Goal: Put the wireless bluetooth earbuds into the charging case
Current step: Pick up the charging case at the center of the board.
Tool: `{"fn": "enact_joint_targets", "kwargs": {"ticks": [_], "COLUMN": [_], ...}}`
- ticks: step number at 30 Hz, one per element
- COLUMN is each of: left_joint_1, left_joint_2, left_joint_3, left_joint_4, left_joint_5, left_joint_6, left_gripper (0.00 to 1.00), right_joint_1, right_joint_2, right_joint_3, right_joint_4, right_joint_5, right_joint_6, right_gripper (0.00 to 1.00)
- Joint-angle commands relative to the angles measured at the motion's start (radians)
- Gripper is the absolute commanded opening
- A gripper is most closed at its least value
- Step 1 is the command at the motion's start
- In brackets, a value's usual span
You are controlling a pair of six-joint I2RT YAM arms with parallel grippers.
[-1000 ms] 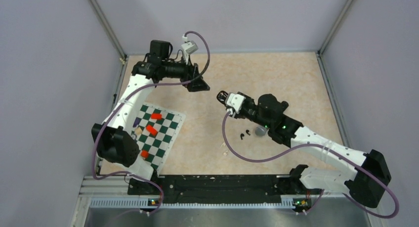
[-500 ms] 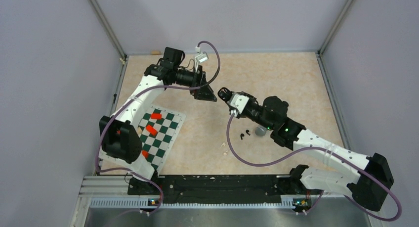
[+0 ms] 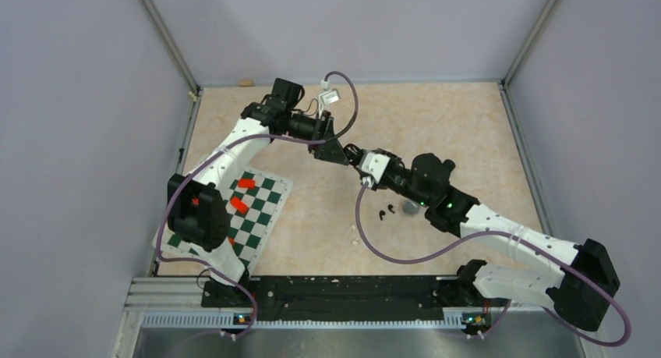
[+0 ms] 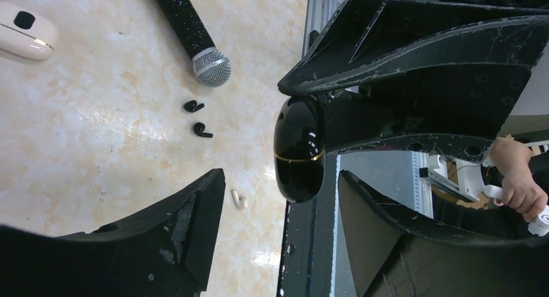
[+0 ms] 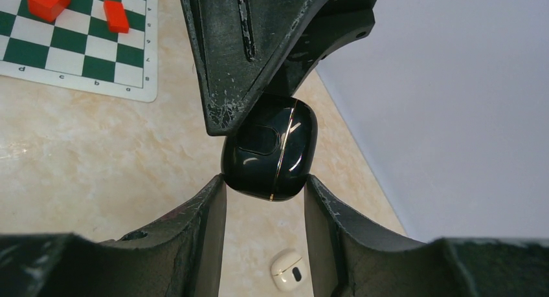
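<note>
My right gripper [image 5: 265, 180] is shut on the black charging case [image 5: 268, 156], holding it closed above the table. In the top view the two grippers meet mid-table, the right gripper [image 3: 355, 154] facing the left gripper [image 3: 341, 154]. My left gripper [image 4: 280, 176] is open, its fingers either side of the black case [image 4: 298, 148] with gaps on both sides. Two black earbuds [image 4: 192, 106] [image 4: 202, 130] lie on the table; in the top view the black earbuds [image 3: 385, 213] sit below the right arm. One white earbud [image 4: 238, 198] lies nearer the front edge.
A black microphone [image 4: 194, 38] lies by the black earbuds, its head [image 3: 409, 207] under the right arm. A closed white case [image 4: 22, 28] [image 5: 288, 271] rests on the table. A chessboard [image 3: 261, 217] with red blocks [image 3: 239, 205] lies at the left.
My left arm has swung right, bringing its gripper around the case's free end, with its jaws narrowing. The right gripper has kept the case and shifted only slightly.
</note>
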Motion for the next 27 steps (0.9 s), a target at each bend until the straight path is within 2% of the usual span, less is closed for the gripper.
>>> {"fn": "enact_joint_targets", "kwargs": {"ticks": [1, 4, 9, 16, 20, 23, 25, 27], "left_joint_1": [-0.014, -0.018, -0.023, -0.030, -0.036, -0.042, -0.042, -0.042], "left_joint_2": [0.005, 0.008, 0.009, 0.011, 0.013, 0.015, 0.015, 0.014], "left_joint_3": [0.036, 0.036, 0.038, 0.040, 0.048, 0.060, 0.065, 0.069], "left_joint_4": [0.027, 0.027, 0.022, 0.013, 0.003, -0.018, -0.024, -0.035], "left_joint_5": [0.037, 0.043, 0.048, 0.048, 0.041, 0.032, 0.031, 0.027], "left_joint_6": [0.001, 0.000, 0.009, 0.019, 0.030, 0.048, 0.053, 0.067], "left_gripper": [0.69, 0.65, 0.48, 0.40, 0.25, 0.12, 0.10, 0.09], "right_joint_1": [-0.005, -0.007, -0.005, -0.005, -0.005, -0.005, -0.005, -0.005], "right_joint_2": [0.018, 0.028, 0.030, 0.030, 0.032, 0.033, 0.031, 0.027], "right_joint_3": [-0.001, -0.001, 0.001, 0.001, -0.002, 0.000, 0.007, 0.023], "right_joint_4": [0.052, 0.054, 0.061, 0.069, 0.074, 0.071, 0.059, 0.038], "right_joint_5": [-0.030, -0.033, -0.025, -0.019, -0.019, -0.023, -0.030, -0.037], "right_joint_6": [0.021, 0.029, 0.029, 0.029, 0.029, 0.034, 0.039, 0.052], "right_gripper": [0.28, 0.28, 0.29, 0.29, 0.30, 0.37, 0.46, 0.59]}}
